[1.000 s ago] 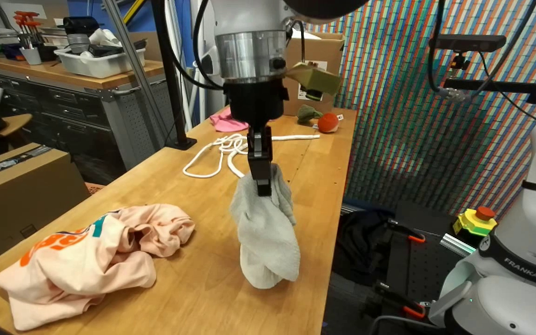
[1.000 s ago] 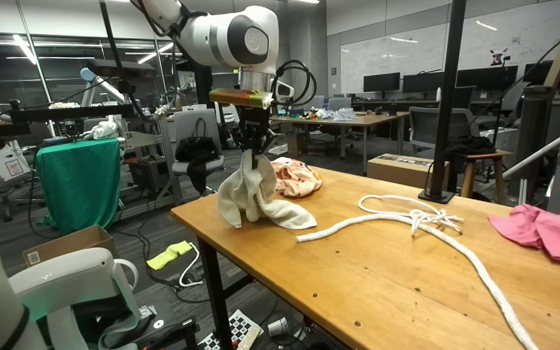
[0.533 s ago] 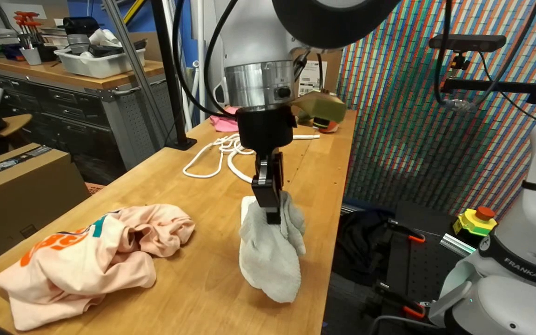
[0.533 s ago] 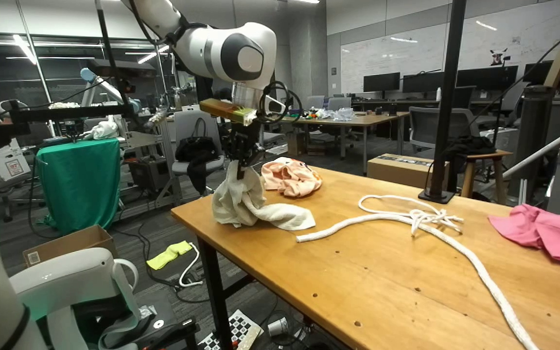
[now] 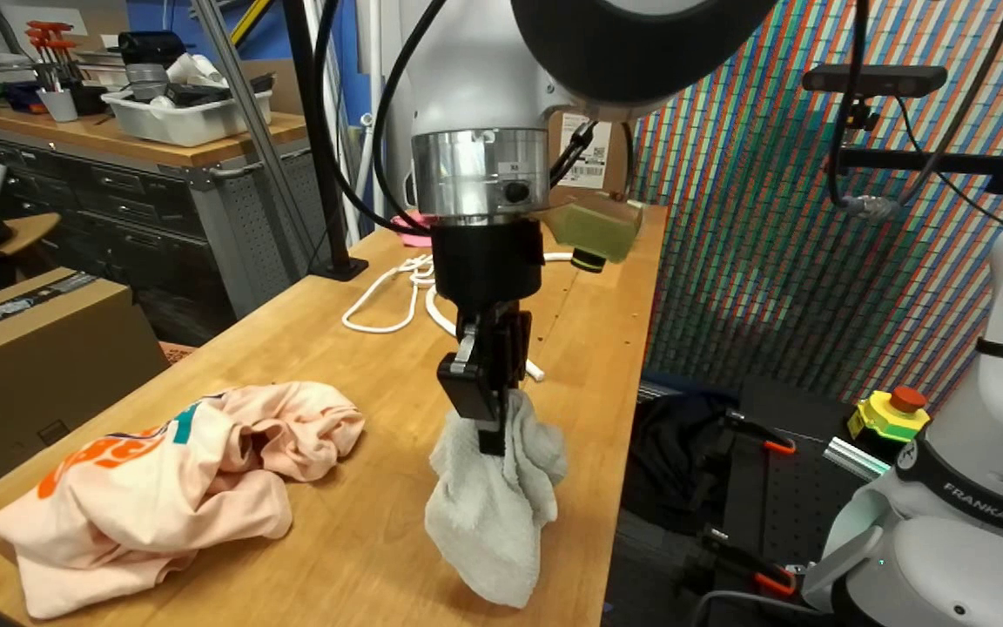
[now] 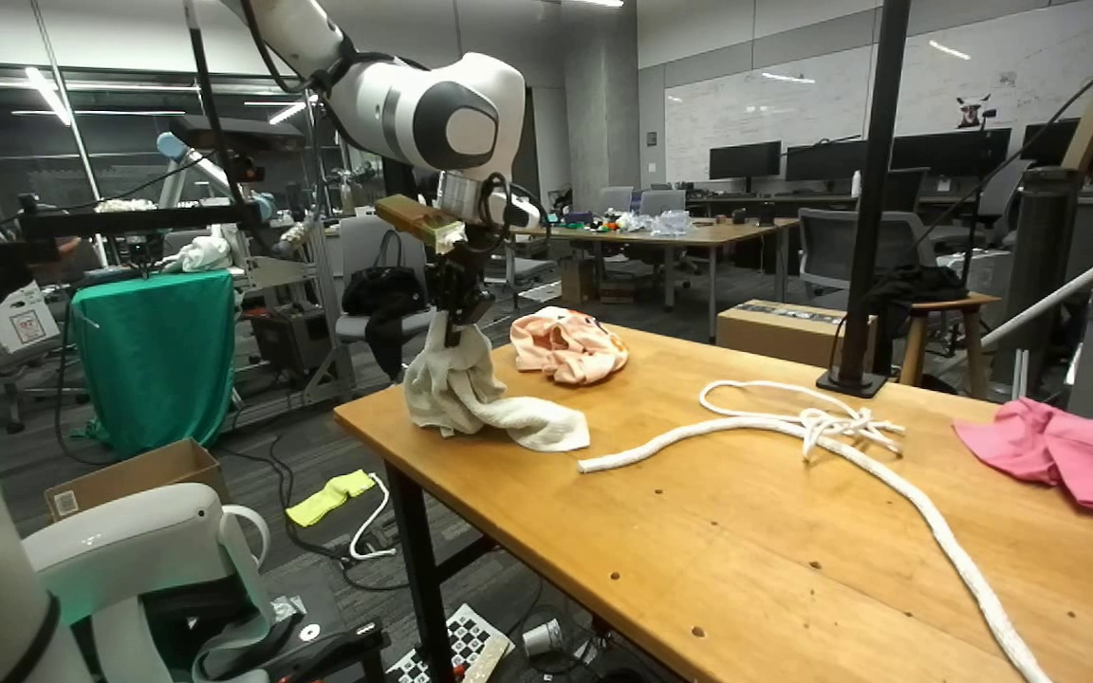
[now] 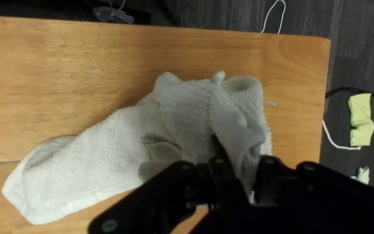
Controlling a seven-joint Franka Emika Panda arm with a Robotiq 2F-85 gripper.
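Wrist view: the claw (image 7: 239, 164) is pinching a bunched white towel (image 7: 188, 120) near 1 corner of the counter (image 7: 60, 58).

Both exterior views share the wooden tabletop (image 6: 765, 512) from roughly opposite ends; the wrist view looks down from close above.

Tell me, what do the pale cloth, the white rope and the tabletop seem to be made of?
The pale cloth: probably cotton terry, matte; its surface looks fuzzy and it folds softly.
The white rope: matte fibre, cotton or synthetic, I can't tell; it lies in loose curves.
The tabletop: wood, seemingly varnished; grain shows, with a faint sheen.
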